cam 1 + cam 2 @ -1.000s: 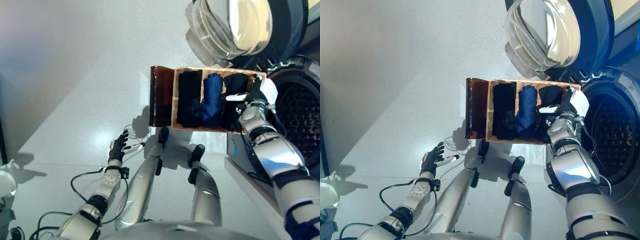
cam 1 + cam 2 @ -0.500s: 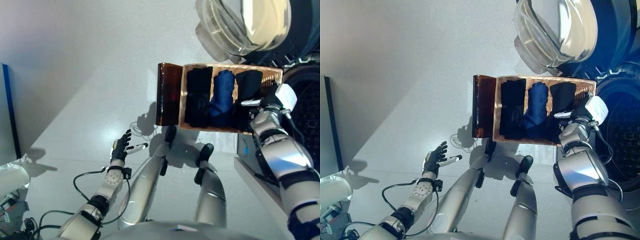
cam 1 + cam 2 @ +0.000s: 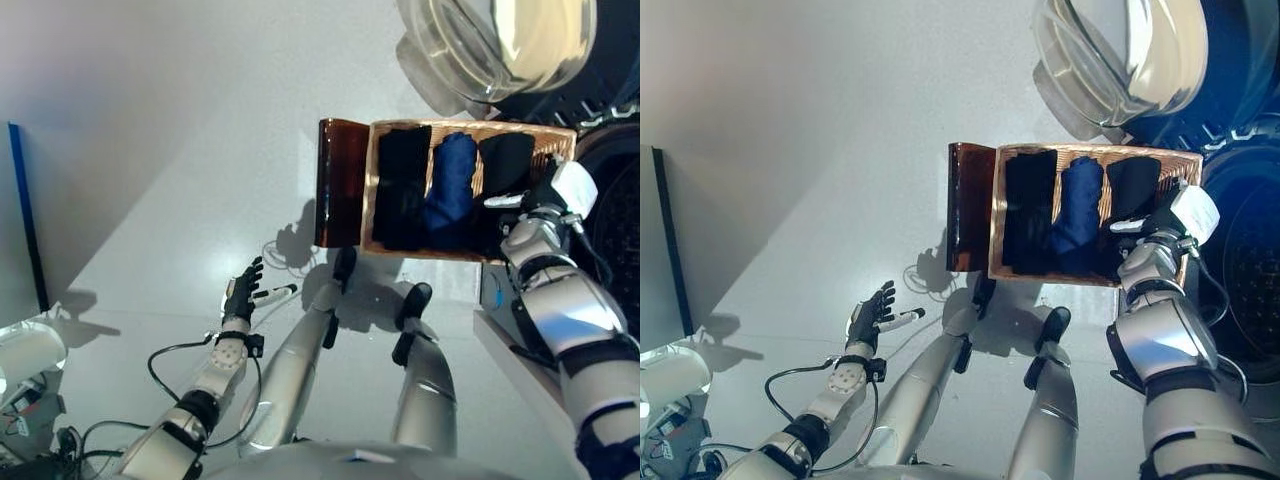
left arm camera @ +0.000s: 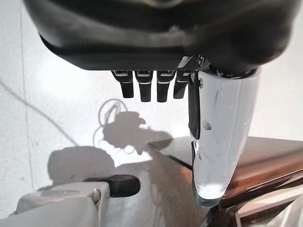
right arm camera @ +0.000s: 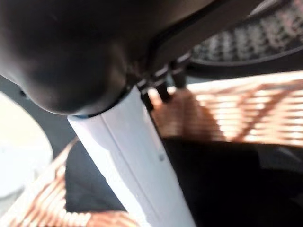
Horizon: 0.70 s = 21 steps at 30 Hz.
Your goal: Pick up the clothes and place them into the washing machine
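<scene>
Up at the basket's right-hand end, the right hand reaches over the rim, its white-covered thumb stretched out above the black garment that lies there. In the right wrist view only the roots of its fingers show, straight as far as they can be seen, and whether they touch the cloth cannot be told; nothing is visibly held. That garment fills the rightmost place in the woven basket, a light wicker box standing raised above the floor. Just beside it, in the middle, lies a blue garment, rolled lengthwise, and beyond that a second black garment lies against the basket's other end. A dark brown panel adjoins the basket's left end. Past the basket's far side hangs the washing machine's round glass door, swung open, and to the right of the basket the dark perforated drum shows in the machine's front opening. All three garments are in the basket, none in the drum. Well apart, low at the left over the bare grey floor, the left hand hangs released with fingers spread and straight, holding nothing.
</scene>
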Motion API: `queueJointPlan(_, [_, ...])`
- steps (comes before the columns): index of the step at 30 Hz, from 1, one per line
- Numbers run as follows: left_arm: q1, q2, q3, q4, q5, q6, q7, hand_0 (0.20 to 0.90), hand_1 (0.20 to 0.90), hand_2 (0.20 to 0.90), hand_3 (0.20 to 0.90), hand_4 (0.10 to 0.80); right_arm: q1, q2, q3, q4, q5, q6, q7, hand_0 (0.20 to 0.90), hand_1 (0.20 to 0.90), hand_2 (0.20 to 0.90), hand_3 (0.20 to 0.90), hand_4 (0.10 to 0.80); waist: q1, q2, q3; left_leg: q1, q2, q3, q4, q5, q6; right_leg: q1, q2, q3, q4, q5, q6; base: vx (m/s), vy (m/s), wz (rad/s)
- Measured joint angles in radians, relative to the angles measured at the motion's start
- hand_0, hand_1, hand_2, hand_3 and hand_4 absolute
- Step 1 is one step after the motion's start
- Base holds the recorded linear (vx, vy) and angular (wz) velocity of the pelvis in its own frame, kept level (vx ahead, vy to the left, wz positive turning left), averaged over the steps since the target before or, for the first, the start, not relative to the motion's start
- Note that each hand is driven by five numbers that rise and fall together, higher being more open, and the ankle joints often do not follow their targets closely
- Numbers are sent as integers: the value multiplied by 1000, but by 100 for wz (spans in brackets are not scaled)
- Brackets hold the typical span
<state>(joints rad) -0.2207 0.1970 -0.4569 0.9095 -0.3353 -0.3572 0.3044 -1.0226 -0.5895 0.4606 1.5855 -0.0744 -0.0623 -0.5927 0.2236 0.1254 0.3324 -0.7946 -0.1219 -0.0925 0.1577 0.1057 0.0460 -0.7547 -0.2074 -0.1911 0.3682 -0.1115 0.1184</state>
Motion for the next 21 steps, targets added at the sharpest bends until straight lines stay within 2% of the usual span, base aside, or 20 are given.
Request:
queueJointPlan(2, [0, -6, -2, -1, -1, 0, 0, 900, 900, 900, 900, 800, -5, -1, 0, -3, -1, -1, -18, 900, 900, 900, 900, 800, 0, -1, 14, -2, 3, -2, -3, 0, -1, -5, -2, -5, 3, -1, -2, 59, -23, 5])
queueJointPlan(3, [0, -7, -9, 0, -1, 0, -1, 900, 900, 900, 900, 800, -5, 0, 0, -3, -4, -1, -24, 787, 787, 787, 787, 720, 2, -2, 19, -2, 3, -4, -3, 0, -1, -4, -1, -5, 4, -1, -2, 0, 0, 0])
queueJointPlan(4, [0, -7, -19, 1, -6, 0, -1, 900, 900, 900, 900, 800, -5, 0, 0, -3, -7, 0, -25, 730, 730, 730, 730, 678, 2, -2, 21, -2, 3, -6, -3, 0, -1, -4, -1, -5, 4, -1, -2, 0, 0, 0])
queueJointPlan(5, [0, -7, -24, 1, -6, 0, 0, 900, 900, 900, 900, 800, -5, 0, 0, -2, -12, 0, -25, 705, 705, 705, 705, 661, 2, -3, 22, -2, 2, -6, -3, 0, 0, -4, -2, -5, 6, -1, -2, 0, 0, 0])
queueJointPlan(6, [-1, -7, -25, 0, -7, 0, 0, 900, 900, 900, 900, 800, -8, -2, 0, -2, -15, 3, -26, 543, 543, 543, 543, 545, 1, -3, 23, -2, 2, -7, -3, 1, 1, -4, -2, -6, 7, -1, -2, 0, 0, 0])
queueJointPlan(8, [-1, -6, -25, -7, -10, 0, 1, 900, 900, 900, 900, 800, -15, -20, 1, -3, -19, 12, -31, 466, 466, 466, 466, 490, 2, -3, 27, -2, 1, -11, -4, 4, 5, -5, -3, -9, 10, -1, -2, 17, 7, 3])
queueJointPlan(9, [-2, -6, -24, -8, -11, -1, 1, 900, 900, 900, 900, 800, -22, -29, 1, -3, -22, 16, -29, 274, 274, 274, 274, 353, 2, -3, 30, -2, 1, -13, -5, 5, 6, -5, -3, -10, 12, -2, -3, 16, 13, 5])
queueJointPlan(10, [-2, -6, -25, -8, -15, -1, 2, 900, 900, 900, 900, 800, -28, -34, 0, -2, -23, 19, -17, 200, 200, 200, 200, 300, 2, -3, 30, -2, 1, -16, -6, 7, 6, -5, -2, -13, 12, -3, -5, 8, 10, 5])
queueJointPlan(21, [-5, -5, -24, -14, -27, -1, 6, 900, 900, 900, 900, 800, -33, -26, 0, -29, -23, 18, 5, 200, 200, 200, 200, 300, 6, -4, 34, -5, 2, -21, -19, 17, 8, -14, -1, -14, 10, -4, -6, 0, 1, 0])
